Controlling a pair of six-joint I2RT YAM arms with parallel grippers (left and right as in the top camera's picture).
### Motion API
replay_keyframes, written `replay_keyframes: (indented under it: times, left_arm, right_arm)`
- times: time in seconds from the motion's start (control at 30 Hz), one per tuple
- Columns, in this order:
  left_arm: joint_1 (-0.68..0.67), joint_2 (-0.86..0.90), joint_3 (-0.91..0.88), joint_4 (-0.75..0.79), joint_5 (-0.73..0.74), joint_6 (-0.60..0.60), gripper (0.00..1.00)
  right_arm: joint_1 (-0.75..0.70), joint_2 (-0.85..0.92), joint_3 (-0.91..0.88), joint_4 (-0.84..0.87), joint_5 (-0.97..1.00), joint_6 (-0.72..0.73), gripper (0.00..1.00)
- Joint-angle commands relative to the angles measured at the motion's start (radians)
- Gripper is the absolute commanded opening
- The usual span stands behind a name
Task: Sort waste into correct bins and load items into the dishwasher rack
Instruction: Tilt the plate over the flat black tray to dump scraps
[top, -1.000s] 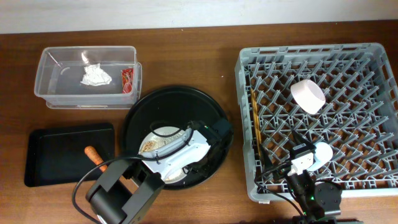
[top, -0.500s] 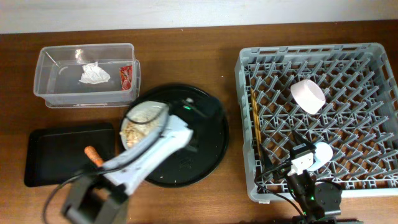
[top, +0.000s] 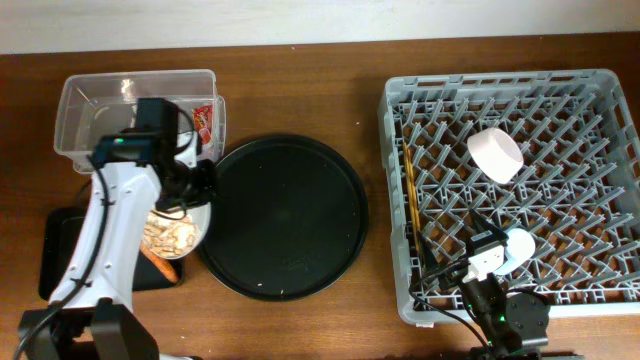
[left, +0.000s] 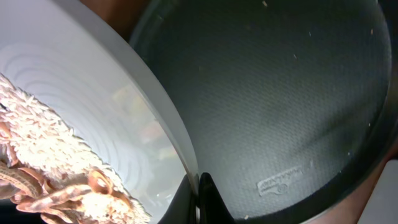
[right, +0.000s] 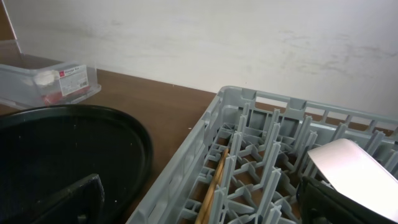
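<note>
Plate, rim clamped in left pincer, overhangs right edge of the flat tray (right pincer parted).

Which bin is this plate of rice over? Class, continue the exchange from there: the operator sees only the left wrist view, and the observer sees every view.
Observer: The plate is over the right end of the flat black tray, beside the round tray.
Operator: Is anything lying in that flat tray?
Observer: Yes, an orange carrot piece, at the plate's edge.
Operator: And the clear tub?
Observer: The clear tub holds a red wrapper. The left arm hides much of its floor.
</note>
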Motion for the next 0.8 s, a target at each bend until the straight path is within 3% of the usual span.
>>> replay_keyframes:
  times: [0.0,0.2,0.33,0.77]
  left_arm:
    - [0.103,-0.02,0.009,0.039,0.111,0.15,0.0]
    - [0.221,-0.02,0.004,0.055,0.349,0.272,0.0]
    - [0.313,-0.02,0.004,0.047,0.457,0.29,0.0]
    - [0.433,-0.074,0.002,-0.014,0.467,0.262,0.0]
  right_arm:
    - [-0.007,-0.009,-0.009,0.0,-0.008,-0.003,0.98]
    - [-0.007,-0.009,-0.009,0.0,-0.008,-0.003,0.98]
    - [-0.007,-0.009,-0.009,0.0,-0.008,-0.003,0.98]
    - [-0.007,-0.009,-0.009,0.0,-0.008,-0.003,0.98]
